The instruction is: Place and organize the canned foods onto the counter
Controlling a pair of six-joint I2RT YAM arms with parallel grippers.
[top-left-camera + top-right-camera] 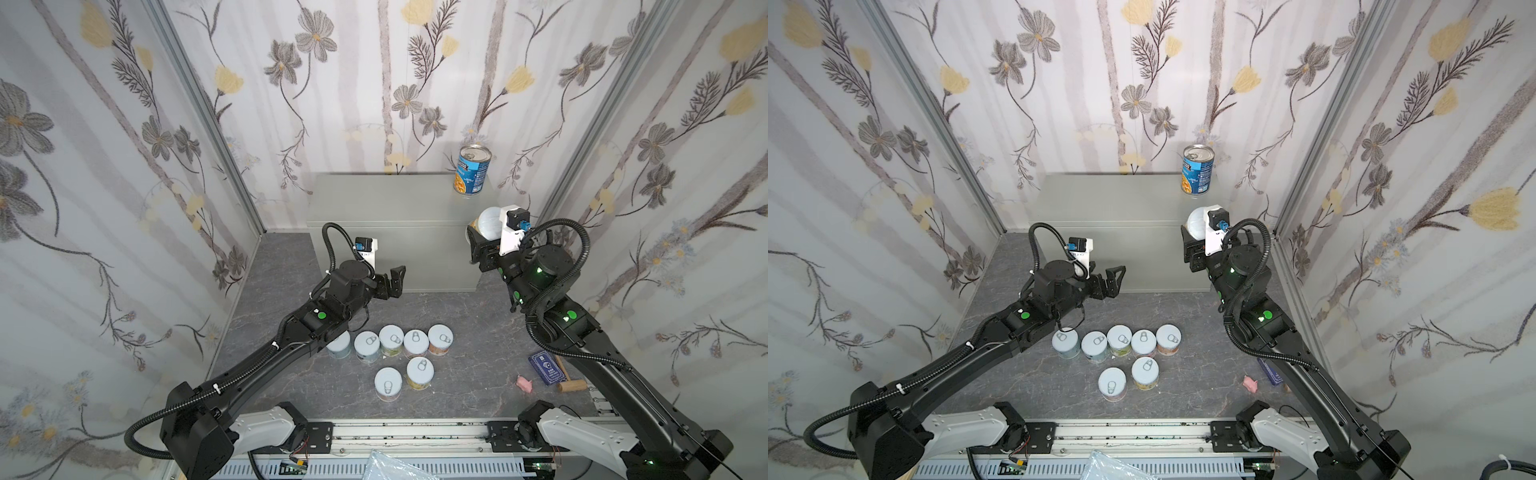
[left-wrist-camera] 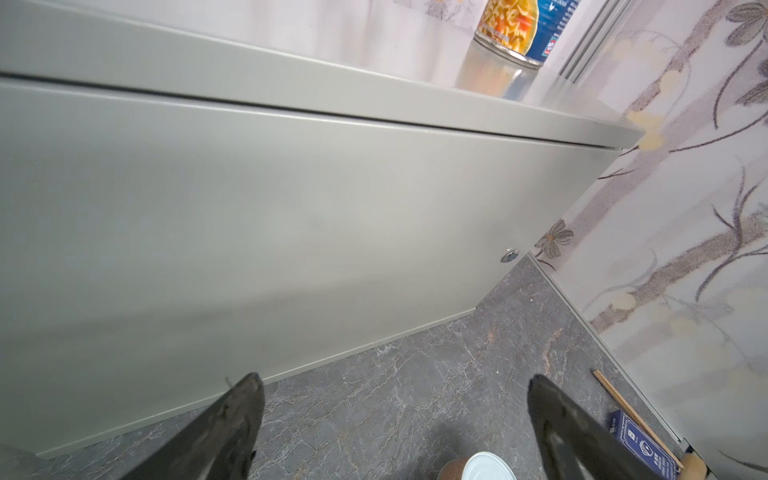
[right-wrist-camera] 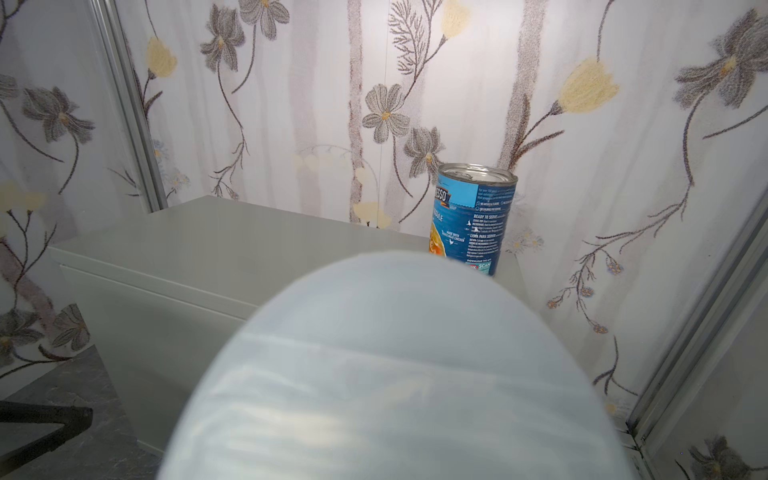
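A tall blue-labelled can (image 1: pixel 473 168) (image 1: pixel 1198 168) (image 3: pixel 473 216) stands upright at the back right corner of the light-grey counter (image 1: pixel 386 199) (image 1: pixel 1108 199) (image 2: pixel 291 208). My right gripper (image 1: pixel 482 235) (image 1: pixel 1194 241) is shut on a can with a translucent plastic lid (image 1: pixel 490 222) (image 1: pixel 1196 224), held in the air just off the counter's front right corner. That lid (image 3: pixel 395 374) hides the fingers in the right wrist view. Several short white-lidded cans (image 1: pixel 390 340) (image 1: pixel 1119 338) stand on the dark floor. My left gripper (image 1: pixel 397 278) (image 1: pixel 1115 278) (image 2: pixel 395 399) hangs open and empty before the counter's door.
A dark blue box (image 1: pixel 548 368), a wooden mallet (image 1: pixel 571 386) and a small pink object (image 1: pixel 524 383) lie on the floor under the right arm. Flowered walls close in on three sides. The arms' rail (image 1: pixel 407 432) runs along the front.
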